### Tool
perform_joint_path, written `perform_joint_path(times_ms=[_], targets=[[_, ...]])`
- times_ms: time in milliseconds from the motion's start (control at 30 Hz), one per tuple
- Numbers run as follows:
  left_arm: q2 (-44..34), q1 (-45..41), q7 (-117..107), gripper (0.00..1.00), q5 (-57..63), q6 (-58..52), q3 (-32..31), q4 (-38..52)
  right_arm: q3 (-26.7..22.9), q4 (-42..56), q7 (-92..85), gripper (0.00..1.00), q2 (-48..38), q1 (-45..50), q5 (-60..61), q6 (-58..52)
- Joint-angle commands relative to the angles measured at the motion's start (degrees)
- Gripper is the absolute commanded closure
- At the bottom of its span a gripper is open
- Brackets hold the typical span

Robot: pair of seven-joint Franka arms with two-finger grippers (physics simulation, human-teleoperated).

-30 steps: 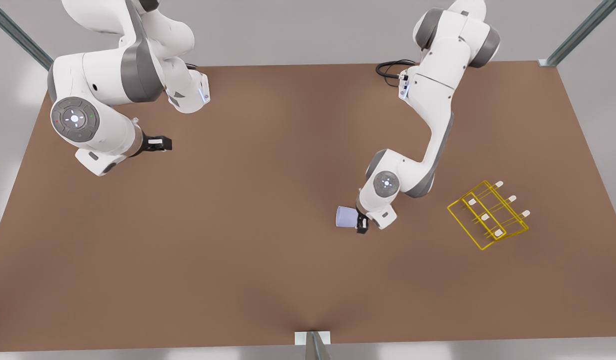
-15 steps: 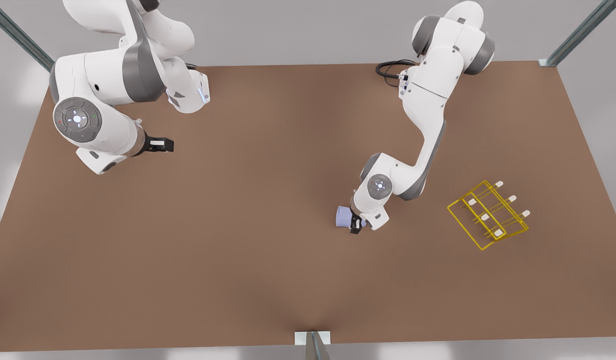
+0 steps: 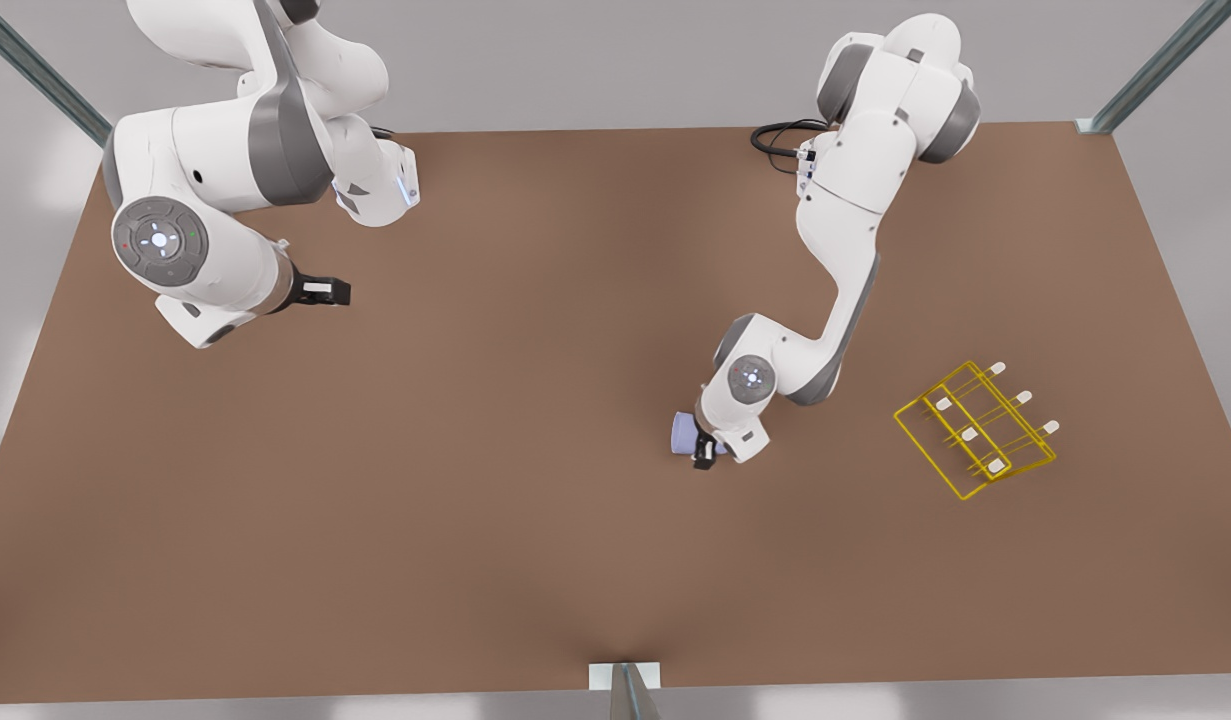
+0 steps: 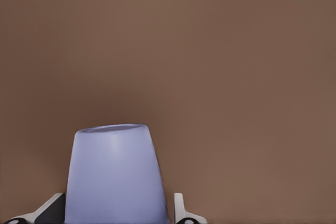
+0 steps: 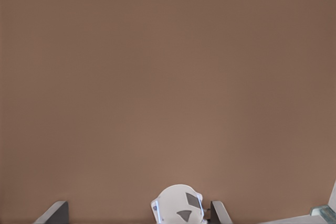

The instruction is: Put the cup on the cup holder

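While the left arm's wrist covers much of it in the front view, the cup (image 3: 683, 434) lies near the middle of the tabletop (image 3: 495, 500), with only its lavender-blue end poking out toward the front view's left. The left hand (image 3: 706, 450) sits over the cup's other end; one dark finger shows at the cup's near side, the other is hidden under the wrist. In the left wrist view the cup (image 4: 115, 174) rises between the two fingertips (image 4: 181, 211), which are cut off at the picture's edge, one on each side and right against its wall. Whether they press the cup or merely flank it cannot be told. The cup's mouth is not visible from either camera.

Well apart, toward the front view's right, the cup holder (image 3: 977, 430) stands on the tabletop, its yellow wire frame bare and its white-tipped pegs free.

The right hand (image 3: 318, 291) waits far off at the front view's left, above the tabletop, its fingers spread with a gap between them. In the right wrist view its fingertips (image 5: 56, 211) are clipped by the frame.
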Motion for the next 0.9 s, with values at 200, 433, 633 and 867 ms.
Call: perform_joint_path(times_ms=[200,433,633,867], targets=[[1.42,-0.34,0.23,0.05,-0.03,0.90,-0.10,0.03,-0.02,-0.15,1.41,0.00,0.05,0.08,-0.01,-0.02],[1.51,-0.08,0.14,0.24,-0.11,1.08,-0.10,0.20,0.15,-0.15,1.06,0.00,0.05,0.00,0.08,-0.02],[-0.51,-4.80,-2.58,0.24,-1.61,-30.28,11.74,15.57,0.15,-0.24,1.06,0.00,-0.04,0.00,0.08,-0.02],[9.67,-49.28,7.17,0.24,16.48,-39.35,72.93,2.41,0.24,-0.50,1.06,0.00,-0.30,-0.36,0.96,0.41]])
